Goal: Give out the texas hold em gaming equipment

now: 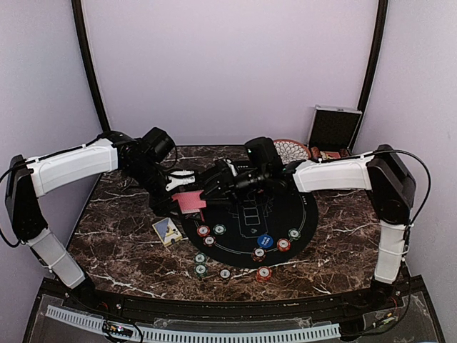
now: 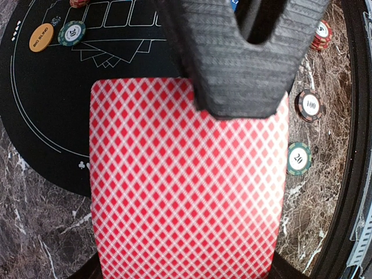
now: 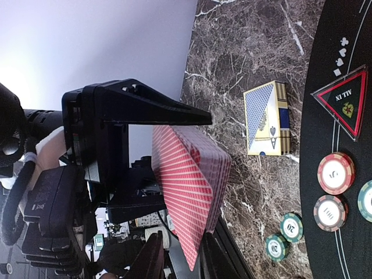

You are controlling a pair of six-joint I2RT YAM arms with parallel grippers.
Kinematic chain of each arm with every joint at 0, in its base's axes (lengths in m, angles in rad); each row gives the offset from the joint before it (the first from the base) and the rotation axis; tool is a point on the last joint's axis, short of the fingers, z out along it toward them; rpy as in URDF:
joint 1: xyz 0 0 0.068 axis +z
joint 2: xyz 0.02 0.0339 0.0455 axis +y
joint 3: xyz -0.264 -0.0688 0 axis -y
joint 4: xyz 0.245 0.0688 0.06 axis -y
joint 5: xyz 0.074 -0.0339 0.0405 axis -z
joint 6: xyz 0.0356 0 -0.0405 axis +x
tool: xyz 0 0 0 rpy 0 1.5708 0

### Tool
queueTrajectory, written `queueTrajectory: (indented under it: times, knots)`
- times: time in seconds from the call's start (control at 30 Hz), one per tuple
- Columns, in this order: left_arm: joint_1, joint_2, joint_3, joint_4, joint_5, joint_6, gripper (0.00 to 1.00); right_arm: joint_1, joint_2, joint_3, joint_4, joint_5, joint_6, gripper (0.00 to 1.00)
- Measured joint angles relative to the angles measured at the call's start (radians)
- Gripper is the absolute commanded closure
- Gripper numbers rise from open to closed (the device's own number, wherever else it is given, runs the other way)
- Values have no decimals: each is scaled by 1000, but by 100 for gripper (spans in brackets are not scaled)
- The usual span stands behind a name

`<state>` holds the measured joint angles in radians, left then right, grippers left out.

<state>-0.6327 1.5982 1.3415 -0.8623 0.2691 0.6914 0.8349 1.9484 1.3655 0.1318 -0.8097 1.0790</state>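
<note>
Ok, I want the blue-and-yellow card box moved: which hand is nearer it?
Left. The left hand, holding the red-backed deck, hangs just above and behind the card box; the right hand reaches the deck from its far side, farther away.

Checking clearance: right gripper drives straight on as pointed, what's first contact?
Likely the red-backed deck clamped in the left gripper; its near edge seems to sit inside the right gripper, depth unclear.

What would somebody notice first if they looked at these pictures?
Probably the red-backed deck of cards, held above the marble table in the left gripper and filling that wrist's view. Next comes the round black poker mat in the middle of the table, with colourful chips dotted along its near edge.
</note>
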Motion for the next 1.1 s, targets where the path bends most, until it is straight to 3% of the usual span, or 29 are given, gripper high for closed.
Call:
queueTrajectory:
  times: [0.27,0.43,0.93,1.1]
  knots:
    - [0,0,0,0,0,0,100,0,0,-11,13,-10,13,80]
    - [0,0,0,0,0,0,100,0,4,-22,46,-17,26,86]
    - [0,-9,0,-1,0,0,100,0,35,-29,63,-24,40,82]
    - [0,-9,0,-1,0,0,100,0,38,-31,72,-24,44,85]
